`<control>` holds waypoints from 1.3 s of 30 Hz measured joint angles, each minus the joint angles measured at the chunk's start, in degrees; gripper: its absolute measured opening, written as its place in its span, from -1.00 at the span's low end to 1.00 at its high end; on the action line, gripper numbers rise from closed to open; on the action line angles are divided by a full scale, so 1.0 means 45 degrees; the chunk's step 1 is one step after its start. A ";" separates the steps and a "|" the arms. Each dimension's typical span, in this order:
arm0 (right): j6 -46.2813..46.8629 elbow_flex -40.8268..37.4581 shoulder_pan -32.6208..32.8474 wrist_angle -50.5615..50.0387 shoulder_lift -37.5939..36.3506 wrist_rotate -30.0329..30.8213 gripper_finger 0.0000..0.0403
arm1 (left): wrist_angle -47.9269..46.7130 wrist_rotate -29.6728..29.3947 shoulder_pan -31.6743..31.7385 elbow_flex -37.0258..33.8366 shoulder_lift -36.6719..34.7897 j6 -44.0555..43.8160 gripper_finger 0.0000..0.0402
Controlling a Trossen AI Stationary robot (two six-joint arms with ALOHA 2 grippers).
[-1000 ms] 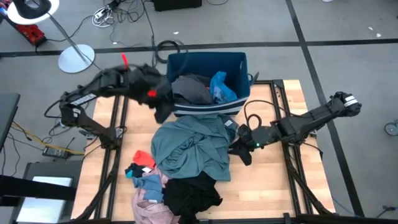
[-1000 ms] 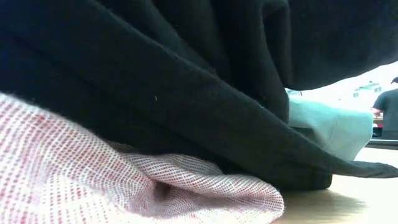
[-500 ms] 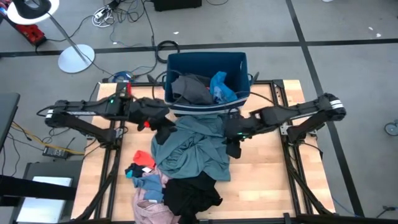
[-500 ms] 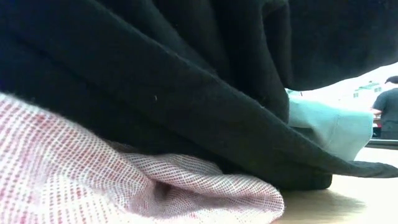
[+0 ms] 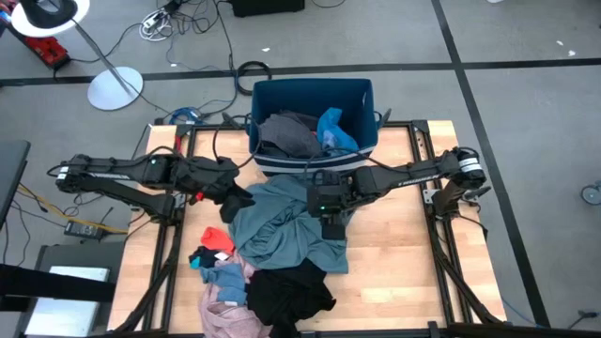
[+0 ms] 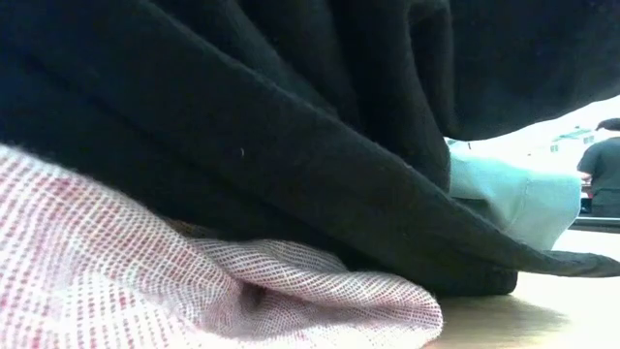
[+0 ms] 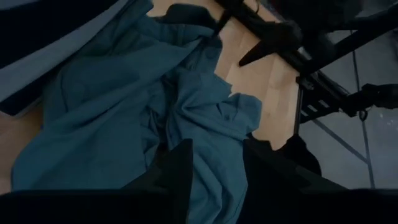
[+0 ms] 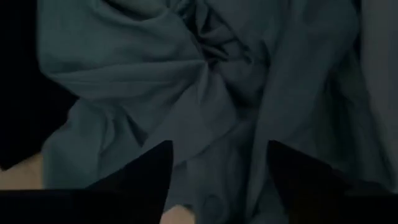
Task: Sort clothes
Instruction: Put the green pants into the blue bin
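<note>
A large teal garment (image 5: 282,230) lies crumpled on the wooden table, just in front of the dark blue bin (image 5: 362,94). My left gripper (image 5: 240,201) is open at the garment's left edge, its fingers above teal folds (image 7: 211,124). My right gripper (image 5: 329,223) is open over the garment's right part (image 8: 205,81). A black garment (image 5: 286,291) and a pink one (image 5: 225,317) lie at the near edge. A red-orange piece (image 5: 217,238) and small blue pieces (image 5: 214,272) lie left of them. The low view shows black (image 6: 291,116), pink (image 6: 145,281) and teal (image 6: 513,194) cloth.
The bin holds a grey garment (image 5: 286,136) and a bright blue piece (image 5: 333,130). Bare table (image 5: 404,253) lies right of the teal garment. Black frame rails (image 5: 441,263) run along both table sides. A person (image 6: 603,165) stands far behind the table.
My left gripper has come down from beside the bin's left side toward the near edge, to the teal garment's left edge. My right gripper has gone toward the table's left, further over the teal garment's right part. The clothes have stayed still.
</note>
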 joint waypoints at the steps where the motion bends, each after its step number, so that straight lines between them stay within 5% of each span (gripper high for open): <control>1: -0.0015 0.0001 -0.0034 -0.0030 0.0065 0.0152 0.39 | -0.0047 0.0001 -0.0002 -0.0002 -0.0086 0.0112 -0.27; 13: 0.0204 -0.0005 -0.0776 -0.0254 0.2239 0.0154 0.94 | -0.0187 0.0264 -0.0002 -0.0005 -0.0399 0.0553 -0.27; 21: 0.0925 0.0015 -0.1152 -0.0332 0.4258 -0.0942 0.91 | -0.0222 0.0764 -0.0002 -0.0005 -0.0394 0.0560 -0.27; 25: 0.1336 0.0029 -0.1185 -0.0389 0.4542 -0.1576 0.56 | -0.0221 0.1051 -0.0002 -0.0005 -0.0394 0.0543 -0.27; 32: 0.1684 -0.0025 -0.1228 -0.0531 0.3524 -0.1447 -0.83 | -0.0221 0.1146 -0.0002 -0.0005 -0.0394 0.0649 -0.27; 39: 0.3748 -0.0034 -0.1373 -0.1341 0.1450 -0.1116 -0.84 | -0.0221 0.1146 -0.0002 -0.0005 -0.0394 0.0866 -0.27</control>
